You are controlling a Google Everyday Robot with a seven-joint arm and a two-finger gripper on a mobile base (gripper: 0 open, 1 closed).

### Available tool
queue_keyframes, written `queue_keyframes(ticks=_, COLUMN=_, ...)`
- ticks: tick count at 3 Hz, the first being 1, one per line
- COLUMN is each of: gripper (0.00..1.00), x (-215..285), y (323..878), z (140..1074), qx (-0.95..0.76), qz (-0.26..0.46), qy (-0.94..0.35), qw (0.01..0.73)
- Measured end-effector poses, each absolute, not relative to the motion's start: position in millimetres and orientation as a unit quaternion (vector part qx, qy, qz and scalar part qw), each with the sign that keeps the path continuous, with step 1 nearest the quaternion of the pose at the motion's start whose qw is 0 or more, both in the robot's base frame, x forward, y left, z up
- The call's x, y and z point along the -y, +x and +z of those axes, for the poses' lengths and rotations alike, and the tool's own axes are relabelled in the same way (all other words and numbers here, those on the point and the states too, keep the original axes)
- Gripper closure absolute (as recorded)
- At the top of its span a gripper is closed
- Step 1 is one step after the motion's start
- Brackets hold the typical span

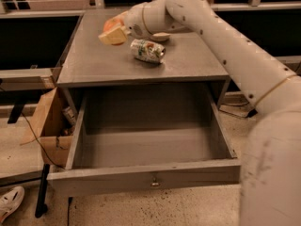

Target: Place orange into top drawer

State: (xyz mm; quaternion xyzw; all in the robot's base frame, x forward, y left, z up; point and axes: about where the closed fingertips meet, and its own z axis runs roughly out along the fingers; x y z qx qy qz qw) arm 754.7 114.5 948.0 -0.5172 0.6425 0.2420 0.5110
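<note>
The orange sits between the cream fingers of my gripper, which is shut on it over the back left of the grey cabinet top. My white arm reaches in from the right foreground. Only part of the orange shows between the fingers. The top drawer is pulled wide open below the cabinet top. Its flat front panel has a small metal knob, and nothing lies inside it. The gripper is above and behind the drawer's opening.
A green-and-silver drink can lies on its side on the cabinet top, just right of the gripper. A cream bowl shows behind my wrist. An open cardboard box stands left of the drawer, and a white shoe lies on the floor.
</note>
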Motion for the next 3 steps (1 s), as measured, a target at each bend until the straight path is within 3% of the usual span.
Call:
queue_keyframes(ticks=1, gripper=1.0, x=-41.0, y=707.4, z=950.6, qx=-0.644, qz=0.248, qy=-0.525, qw=0.499)
queue_keyframes(ticks=3, gripper=1.0, x=-50.4, y=704.2, z=949.9, qx=-0.626, qz=0.266, qy=-0.528, qw=0.508)
